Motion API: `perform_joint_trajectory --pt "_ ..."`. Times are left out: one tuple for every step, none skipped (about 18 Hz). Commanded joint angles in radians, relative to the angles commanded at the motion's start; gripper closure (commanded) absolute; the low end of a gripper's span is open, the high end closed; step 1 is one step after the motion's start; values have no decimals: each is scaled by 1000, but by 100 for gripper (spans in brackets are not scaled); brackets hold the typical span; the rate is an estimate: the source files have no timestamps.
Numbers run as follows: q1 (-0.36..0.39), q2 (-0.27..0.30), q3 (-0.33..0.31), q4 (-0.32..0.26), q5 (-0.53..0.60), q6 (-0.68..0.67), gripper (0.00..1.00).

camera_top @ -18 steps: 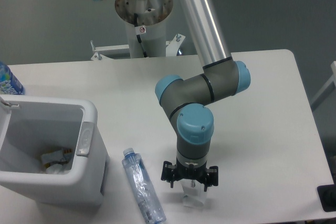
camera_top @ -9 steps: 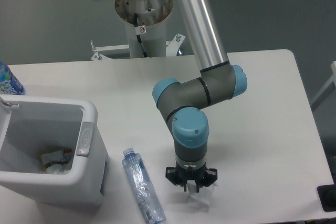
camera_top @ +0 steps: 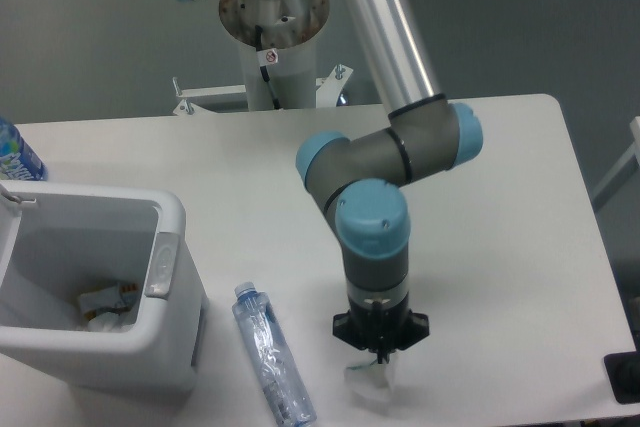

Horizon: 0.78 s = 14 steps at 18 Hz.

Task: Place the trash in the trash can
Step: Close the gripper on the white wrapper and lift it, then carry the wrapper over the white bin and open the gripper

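Observation:
A crushed clear plastic bottle point(camera_top: 272, 355) with a blue cap lies flat on the table near the front edge, just right of the trash can. The trash can point(camera_top: 172, 215) is a white rectangular bin with a grey oval handle, at the front left. A crumpled clear plastic wrapper point(camera_top: 366, 379) sits at the front, right of the bottle. My gripper point(camera_top: 380, 356) points down at a slight tilt onto the wrapper's top, its fingers drawn together on it. The wrist hides the contact itself.
Some crumpled trash point(camera_top: 105, 307) lies in the bottom of the bin. An uncrushed bottle with a blue-and-white label point(camera_top: 16, 153) stands at the far left edge. A black object point(camera_top: 622, 377) sits at the front right corner. The arm's base column point(camera_top: 272, 37) rises behind the table.
The gripper's fingers, spread around the wrapper a second ago, have come together on it. The wrist has shifted slightly to the right. The bottle and bin have not moved.

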Motion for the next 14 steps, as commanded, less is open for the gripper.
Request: perform_joint_trajectory --pt "17 26 -2 0 -43 -15 100" --pt "32 51 2 0 -86 -34 100" --pt "49 74 11 0 -133 -57 100" --pt "64 91 27 0 -179 -87 100" --pt "80 106 47 0 -227 -126 100" --pt "89 117 70 0 -267 -164 100" --pt "91 121 106 2 -304 -202 100" --pt "92 123 139 2 -337 -244 100" --pt "92 123 164 2 -370 -288 100" --pt "89 126 178 0 -406 -320 100" --pt "83 140 178 0 -443 -344 100" --pt "78 163 166 0 -486 -357 100" --pt "59 181 158 0 -523 -370 100" --pt "39 199 141 -2 -554 -385 100"
